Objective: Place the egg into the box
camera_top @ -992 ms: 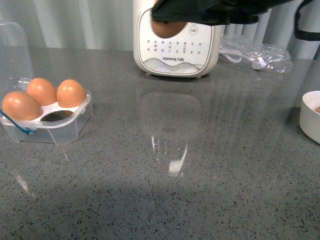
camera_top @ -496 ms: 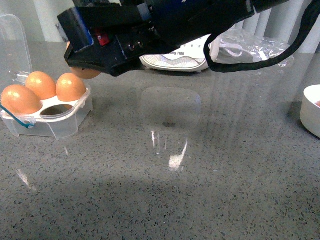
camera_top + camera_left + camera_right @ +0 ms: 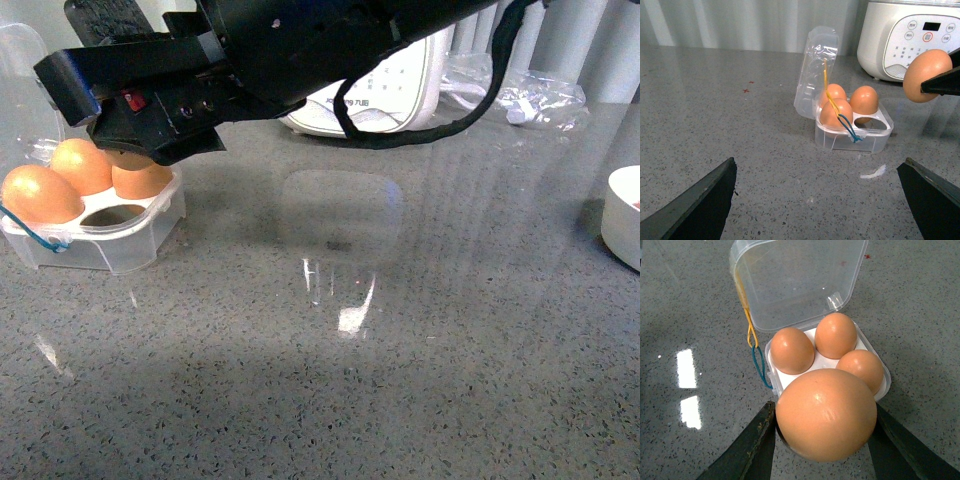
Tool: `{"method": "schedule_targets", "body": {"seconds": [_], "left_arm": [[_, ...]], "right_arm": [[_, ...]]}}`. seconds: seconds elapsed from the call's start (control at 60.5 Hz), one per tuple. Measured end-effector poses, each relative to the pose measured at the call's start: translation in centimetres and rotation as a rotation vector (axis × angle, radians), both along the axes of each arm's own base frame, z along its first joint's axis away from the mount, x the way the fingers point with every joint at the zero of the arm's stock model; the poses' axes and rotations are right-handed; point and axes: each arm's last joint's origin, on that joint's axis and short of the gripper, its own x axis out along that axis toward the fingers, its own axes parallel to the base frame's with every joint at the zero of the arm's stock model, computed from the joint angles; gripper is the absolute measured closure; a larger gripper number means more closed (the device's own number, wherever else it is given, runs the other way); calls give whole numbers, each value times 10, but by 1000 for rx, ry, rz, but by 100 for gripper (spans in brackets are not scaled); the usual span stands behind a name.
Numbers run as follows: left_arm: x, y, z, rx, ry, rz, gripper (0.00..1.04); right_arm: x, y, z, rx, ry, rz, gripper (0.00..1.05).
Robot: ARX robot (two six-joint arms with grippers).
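Note:
My right gripper (image 3: 120, 135) is shut on the egg (image 3: 826, 415), an orange-brown egg held in the air just above the near edge of the box (image 3: 100, 250). The left wrist view shows the egg (image 3: 927, 75) off to one side of the box (image 3: 855, 137) and higher than it. The box is open, with its clear lid (image 3: 800, 285) upright. Three brown eggs (image 3: 836, 335) sit in it, and one cup (image 3: 110, 213) is empty. Blue and yellow cords (image 3: 756, 357) hang at one side. My left gripper (image 3: 817, 200) is open and empty, low over the table some way from the box.
A white Joyoung appliance (image 3: 380, 100) stands at the back behind my right arm. A clear plastic bag (image 3: 520, 95) lies at the back right. A round white bowl (image 3: 625, 230) sits at the right edge. The grey speckled table (image 3: 400, 380) stretches in front.
My right arm has swung left and down with the egg, from in front of the appliance to just over the box. The box and its three eggs have not moved.

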Motion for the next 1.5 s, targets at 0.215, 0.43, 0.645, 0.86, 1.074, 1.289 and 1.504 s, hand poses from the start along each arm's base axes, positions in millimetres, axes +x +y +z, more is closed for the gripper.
{"method": "schedule_targets", "body": {"seconds": [0.215,0.43,0.645,0.86,1.074,1.289,1.504], "left_arm": [[0,0,0,0,0,0,7],[0,0,0,0,0,0,7],[0,0,0,0,0,0,7],[0,0,0,0,0,0,7],[0,0,0,0,0,0,7],[0,0,0,0,0,0,7],[0,0,0,0,0,0,7]], "right_arm": [[1,15,-3,-39,12,7,59],[2,21,-9,-66,20,13,59],[6,22,-6,-66,9,1,59],[8,24,0,-64,4,-3,59],[12,27,-1,-75,7,-10,59],[16,28,-8,-94,20,-20,38],[18,26,-8,-93,21,-29,6]]}}
